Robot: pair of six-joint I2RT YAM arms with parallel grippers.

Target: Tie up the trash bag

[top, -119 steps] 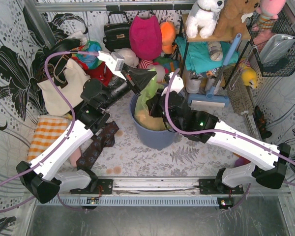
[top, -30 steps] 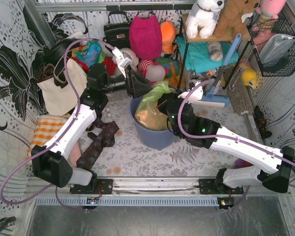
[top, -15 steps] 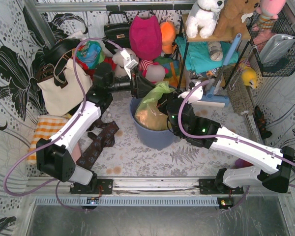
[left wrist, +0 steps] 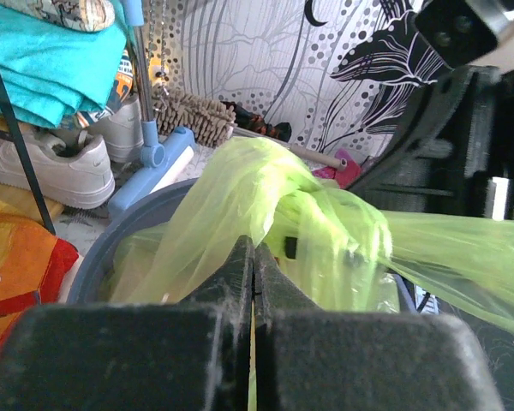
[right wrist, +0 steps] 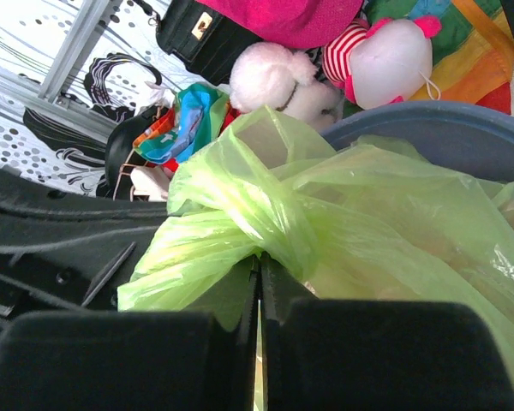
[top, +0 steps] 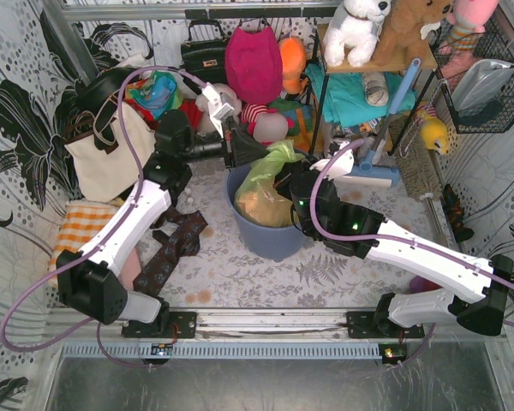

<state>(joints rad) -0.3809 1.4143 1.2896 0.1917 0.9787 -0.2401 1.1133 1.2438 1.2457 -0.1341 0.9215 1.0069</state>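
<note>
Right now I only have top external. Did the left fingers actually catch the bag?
Observer: Yes. In the left wrist view the left fingers are shut, with a thin sliver of the trash bag pinched between them.
Operator: Right side?
Observer: In the right wrist view the right fingers are also shut on green plastic, just under a bunched, twisted lump of it.

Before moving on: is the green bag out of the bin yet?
No, the trash bag sits inside the blue-grey bin.
</note>
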